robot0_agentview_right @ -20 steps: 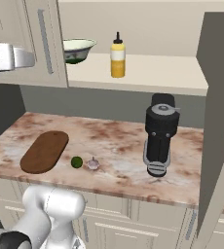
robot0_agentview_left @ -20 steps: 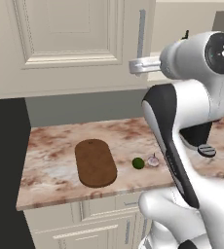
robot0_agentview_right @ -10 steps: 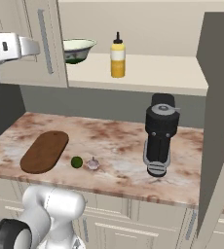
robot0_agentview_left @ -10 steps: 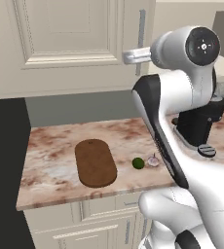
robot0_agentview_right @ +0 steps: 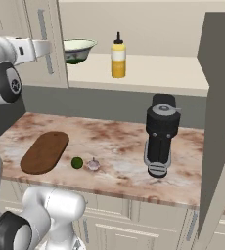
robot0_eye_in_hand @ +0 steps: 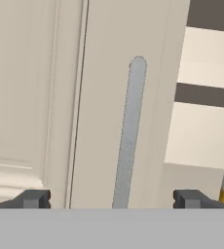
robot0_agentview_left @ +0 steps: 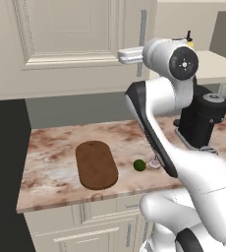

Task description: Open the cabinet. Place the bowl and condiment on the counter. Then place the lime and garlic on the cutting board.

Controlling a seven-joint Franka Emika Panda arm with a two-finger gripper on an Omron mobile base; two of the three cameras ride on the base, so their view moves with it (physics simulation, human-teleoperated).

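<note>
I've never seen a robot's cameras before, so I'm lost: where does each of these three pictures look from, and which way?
Left base view: behind the arm's left, facing the cabinet and counter; white arm at right.
Right base view: behind its right, facing the shelf's bowl and condiment; arm at left.
Hand view: on the hand, facing the door handle; fingertips below.
Both base views share the cutting board.

Count on inspection: one bowl (robot0_agentview_right: 77, 50) and one condiment bottle (robot0_agentview_right: 117, 56) (both on the cabinet shelf (robot0_agentview_right: 148, 71)); one cutting board (robot0_agentview_right: 45, 152), one lime (robot0_agentview_right: 77, 162), one garlic bulb (robot0_agentview_right: 93, 164), one black appliance (robot0_agentview_right: 160, 135) on the counter (robot0_agentview_right: 119, 141).
</note>
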